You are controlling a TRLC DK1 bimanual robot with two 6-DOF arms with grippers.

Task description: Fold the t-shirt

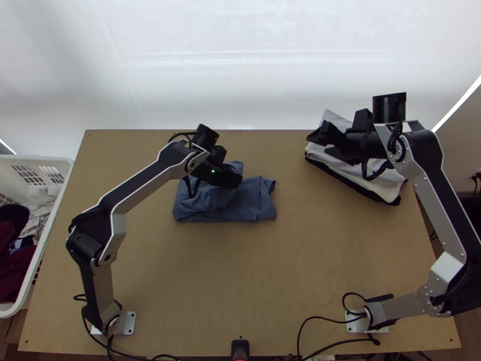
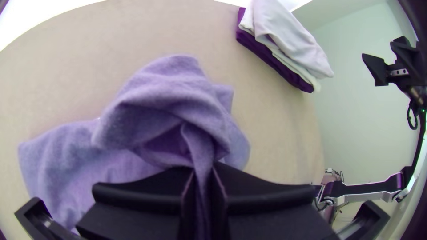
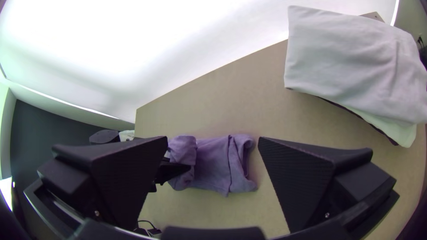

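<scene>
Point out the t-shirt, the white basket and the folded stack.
T-shirt (image 1: 251,203): top view, cloth right of the left arm's gripper (image 1: 234,179).
White basket (image 1: 36,158): top view, far rim.
Folded stack (image 3: 351,62): right wrist view, top layer.

You have: left arm (image 1: 141,188) + right arm (image 1: 436,210) = 2 | left claw (image 1: 233,178) + right claw (image 1: 317,145) = 2 | counter (image 1: 240,271): 1 | shirt (image 1: 240,203): 1 | pile (image 3: 356,58): 1, where you can make out three layers | basket (image 1: 36,159): 1 | clothes (image 1: 39,207) in it: several, too jumbled for you to count

Place: likely robot lab | two arms (image 1: 146,183) | wooden table (image 1: 240,271) | white backdrop (image 1: 240,78)
</scene>
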